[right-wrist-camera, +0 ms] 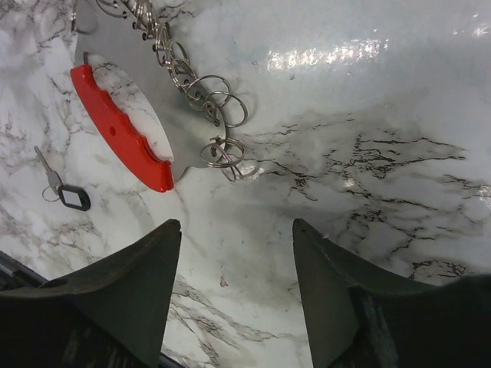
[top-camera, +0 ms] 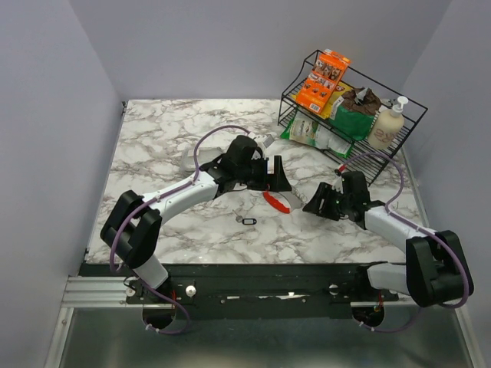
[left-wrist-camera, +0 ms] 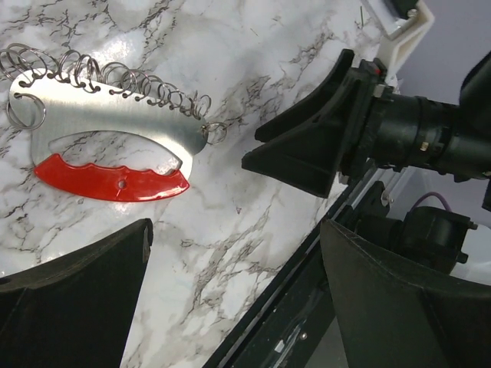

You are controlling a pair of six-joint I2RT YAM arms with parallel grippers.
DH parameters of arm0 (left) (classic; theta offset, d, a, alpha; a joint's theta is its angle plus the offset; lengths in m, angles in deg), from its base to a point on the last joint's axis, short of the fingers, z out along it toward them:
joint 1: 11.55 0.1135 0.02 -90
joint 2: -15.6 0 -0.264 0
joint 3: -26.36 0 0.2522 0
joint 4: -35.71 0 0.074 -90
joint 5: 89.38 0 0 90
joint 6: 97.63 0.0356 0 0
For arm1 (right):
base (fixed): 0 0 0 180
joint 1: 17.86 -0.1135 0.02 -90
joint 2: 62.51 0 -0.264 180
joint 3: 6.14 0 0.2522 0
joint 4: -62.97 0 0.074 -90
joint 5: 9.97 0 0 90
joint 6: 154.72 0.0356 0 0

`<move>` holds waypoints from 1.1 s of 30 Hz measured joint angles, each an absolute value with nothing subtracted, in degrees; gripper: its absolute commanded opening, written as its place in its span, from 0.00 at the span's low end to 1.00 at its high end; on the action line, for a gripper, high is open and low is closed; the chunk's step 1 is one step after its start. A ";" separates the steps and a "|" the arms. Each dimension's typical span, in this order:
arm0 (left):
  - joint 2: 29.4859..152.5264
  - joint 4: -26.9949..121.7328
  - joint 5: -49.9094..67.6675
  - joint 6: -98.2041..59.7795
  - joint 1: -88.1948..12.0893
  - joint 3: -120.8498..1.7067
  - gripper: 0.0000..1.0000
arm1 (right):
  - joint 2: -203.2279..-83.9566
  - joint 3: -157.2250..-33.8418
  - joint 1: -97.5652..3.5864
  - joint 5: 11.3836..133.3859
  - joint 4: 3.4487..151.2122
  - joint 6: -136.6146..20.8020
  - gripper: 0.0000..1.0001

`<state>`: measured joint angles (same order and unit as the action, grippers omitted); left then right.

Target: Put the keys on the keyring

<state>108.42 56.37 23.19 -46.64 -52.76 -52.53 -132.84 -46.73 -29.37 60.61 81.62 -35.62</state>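
The keyring (top-camera: 278, 199) lies flat on the marble table: a silver plate with a red curved grip and a row of several wire rings along one edge. It shows in the left wrist view (left-wrist-camera: 107, 138) and the right wrist view (right-wrist-camera: 130, 115). The key (top-camera: 247, 220), small and silver with a dark head, lies apart from it toward the front, and shows in the right wrist view (right-wrist-camera: 61, 188). My left gripper (top-camera: 276, 175) is open and empty just behind the keyring. My right gripper (top-camera: 321, 201) is open and empty to the keyring's right.
A black wire rack (top-camera: 349, 107) stands at the back right with an orange box (top-camera: 322, 79), green bags and a white pump bottle (top-camera: 387, 123). The table's front edge (top-camera: 253, 264) runs close to the key.
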 measured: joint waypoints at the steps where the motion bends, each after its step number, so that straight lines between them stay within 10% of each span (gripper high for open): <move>1: 108.42 56.15 23.43 -46.64 -52.76 -52.53 0.99 | -133.97 -46.97 -29.37 60.23 81.51 -35.29 0.64; 33: 107.65 49.48 25.37 -49.26 -52.76 -47.39 0.99 | -146.19 -51.34 -29.37 59.08 73.77 -30.68 0.14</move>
